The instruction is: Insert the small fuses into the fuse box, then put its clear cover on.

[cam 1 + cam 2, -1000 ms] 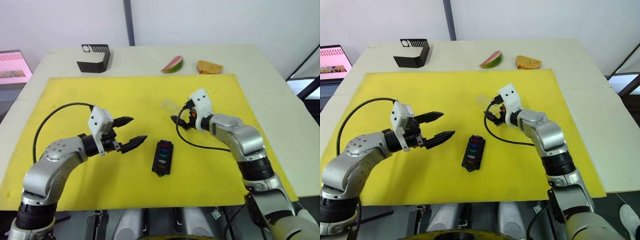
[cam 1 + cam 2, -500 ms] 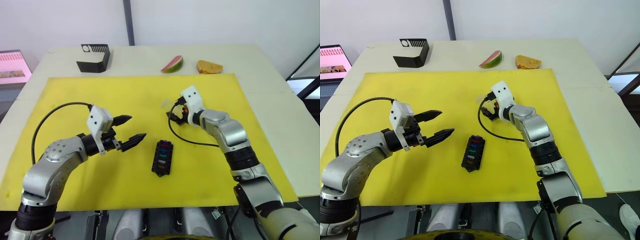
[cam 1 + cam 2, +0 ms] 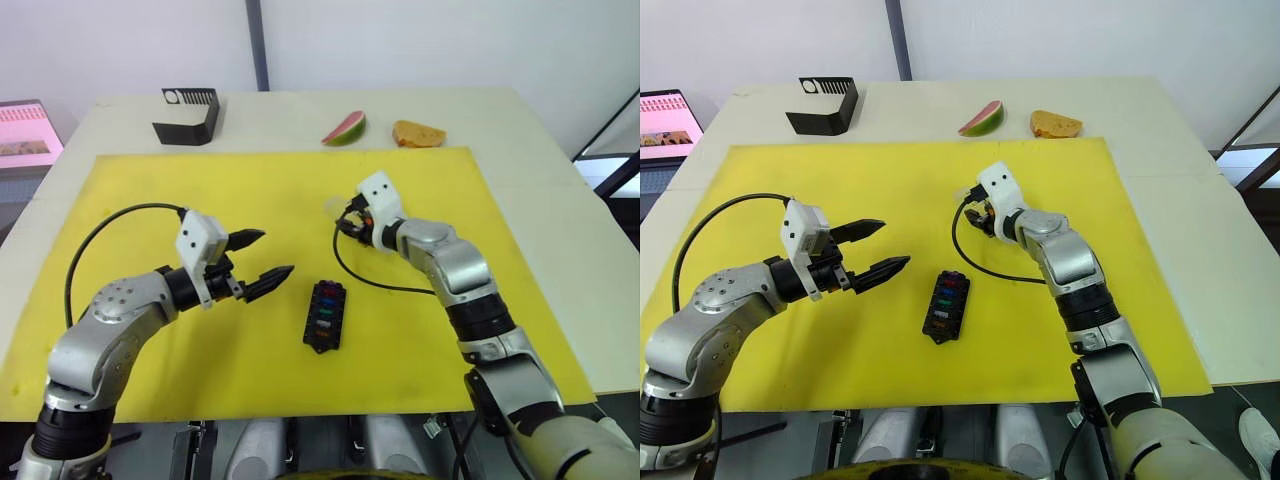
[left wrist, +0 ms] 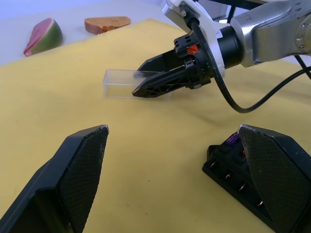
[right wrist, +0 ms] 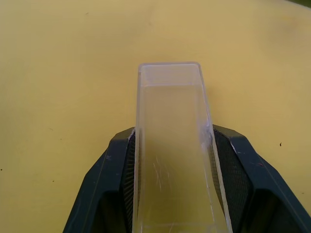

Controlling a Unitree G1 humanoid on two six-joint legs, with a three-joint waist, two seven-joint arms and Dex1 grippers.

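Holding the clear cover [image 5: 172, 145] between its two fingers, the right gripper [image 3: 347, 222] sits low over the yellow mat [image 3: 130, 190], a bit far and right of the fuse box [image 3: 325, 315]. The fingers press on the long sides of the cover, and the cover sticks out past the tips. The box lies near the middle of the mat with its coloured fuses [image 3: 324, 308] already sitting in the slots. The cover could slip out, I think, because it is smooth and thin and the fingers grab only part of it. It could also tip as it is lifted, and then it would land crooked on the box and not snap on. If it comes down too hard or off to one side, it may push the box along the mat or bump a fuse loose. The right arm reaches far across the mat with the elbow bent, and its wrist turns so the fingers point left and lie almost flat. The left gripper [image 3: 258, 262] hangs to the left of the box, well apart from it. Its two fingers are spread wide and hold nothing, and they point right toward the box.
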